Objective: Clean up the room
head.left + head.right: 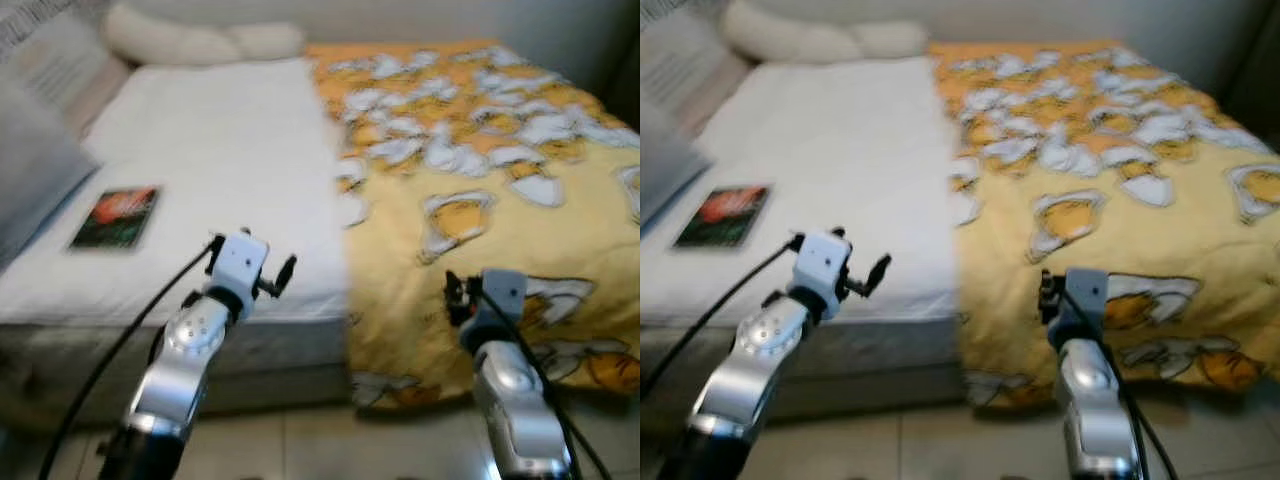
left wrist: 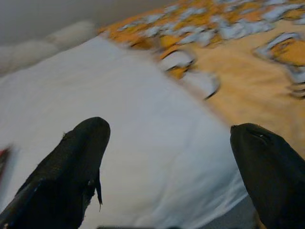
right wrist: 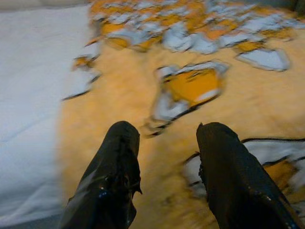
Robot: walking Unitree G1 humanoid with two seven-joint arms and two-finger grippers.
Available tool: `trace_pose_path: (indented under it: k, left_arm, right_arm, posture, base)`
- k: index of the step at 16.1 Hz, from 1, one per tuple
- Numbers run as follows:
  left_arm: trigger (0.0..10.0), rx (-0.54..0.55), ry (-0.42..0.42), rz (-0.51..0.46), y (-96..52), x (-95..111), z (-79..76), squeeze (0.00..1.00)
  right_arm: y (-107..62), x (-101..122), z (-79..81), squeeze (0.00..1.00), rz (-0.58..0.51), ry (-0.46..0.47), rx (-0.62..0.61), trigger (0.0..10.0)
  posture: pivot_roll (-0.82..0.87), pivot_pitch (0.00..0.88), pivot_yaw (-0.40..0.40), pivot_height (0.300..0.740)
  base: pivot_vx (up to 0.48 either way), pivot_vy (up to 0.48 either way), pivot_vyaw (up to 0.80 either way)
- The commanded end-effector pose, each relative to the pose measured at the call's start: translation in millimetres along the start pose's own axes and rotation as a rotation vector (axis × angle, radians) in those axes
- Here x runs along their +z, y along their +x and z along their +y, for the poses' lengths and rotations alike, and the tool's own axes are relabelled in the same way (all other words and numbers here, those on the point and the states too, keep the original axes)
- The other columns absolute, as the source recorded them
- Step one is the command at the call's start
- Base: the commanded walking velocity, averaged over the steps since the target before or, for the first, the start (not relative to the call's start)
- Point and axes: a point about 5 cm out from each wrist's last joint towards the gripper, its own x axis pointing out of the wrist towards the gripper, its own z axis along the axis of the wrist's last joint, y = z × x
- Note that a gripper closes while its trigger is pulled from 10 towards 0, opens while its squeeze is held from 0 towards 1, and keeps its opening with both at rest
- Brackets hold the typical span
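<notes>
On the bed's white sheet (image 1: 220, 150), toward its near left edge, a dark book (image 1: 117, 217) w/ a red-orange cover picture is seen lying flat, apart from everything else. To its right, approx. half the mattress is covered by a yellow blanket (image 1: 480, 200) printed w/ white and orange shapes; its left edge is laid over the sheet, and its near edge is draped down the bed's front toward the floor. At the head of the bed, two pale pillows (image 1: 190, 40) are set against the wall. A grey cushion or padded panel (image 1: 40, 150) is seen along the bed's left side; what it is can't be told, being blurred.

The left gripper (image 2: 171, 157) is held above the sheet's near edge, right of the book; its two black fingers (image 2: 71, 167) are spread wide, w/ nothing between them. The right gripper (image 3: 167, 157) is held over the blanket's near part, fingers parted more narrowly, also w/ nothing held. Both silver arms are raised in front of the bed, w/ black cables run along them.

Below the bed front, pale floor tiles (image 1: 330, 440) are visible. Views are somewhat blurred.
</notes>
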Motion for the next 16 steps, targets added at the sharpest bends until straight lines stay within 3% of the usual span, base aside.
trace_pose_path:
  k: [1,5,8,10,13,16]
  left_arm:
    - [10.0,0.021,-0.011,0.002,-0.4,-1.5,3.9,0.86]
    - [10.0,0.034,-0.087,0.001,-1.8,-8.2,1.9,0.89]
    - [10.0,0.037,-0.088,-0.001,-3.4,-9.2,3.9,0.89]
    - [10.0,0.045,-0.088,-0.004,-3.6,-9.3,7.0,0.90]
    - [10.0,0.045,-0.088,-0.005,-3.0,-9.2,7.8,0.90]
    - [10.0,0.040,-0.086,-0.007,-2.4,-8.9,8.4,0.90]
  right_arm:
    - [1.7,3.8,4.1,0.00,-0.008,-0.006,0.026,10.0]
    - [6.8,11.2,5.3,0.00,-0.037,-0.047,0.043,10.0]
    - [9.0,12.3,5.0,0.00,-0.040,-0.055,0.045,10.0]
    - [10.3,12.3,4.5,0.00,-0.036,-0.031,0.044,10.0]
    - [11.1,12.8,5.9,0.00,-0.036,-0.066,0.052,10.0]
    - [11.4,11.7,6.6,0.00,-0.030,-0.060,0.056,10.0]
  posture:
    - [0.01,0.000,0.012,0.740]
    - [0.02,0.000,-0.003,0.740]
    - [0.02,0.000,-0.010,0.740]
    - [0.02,0.000,-0.012,0.740]
    - [0.02,0.000,-0.011,0.740]
    - [0.02,0.000,-0.008,0.740]
  base:
    - [0.000,0.000,0.00]
    - [0.000,0.000,0.00]
    - [0.261,0.000,0.46]
    - [0.319,0.000,0.00]
    - [0.334,0.000,0.00]
    - [0.358,0.000,0.75]
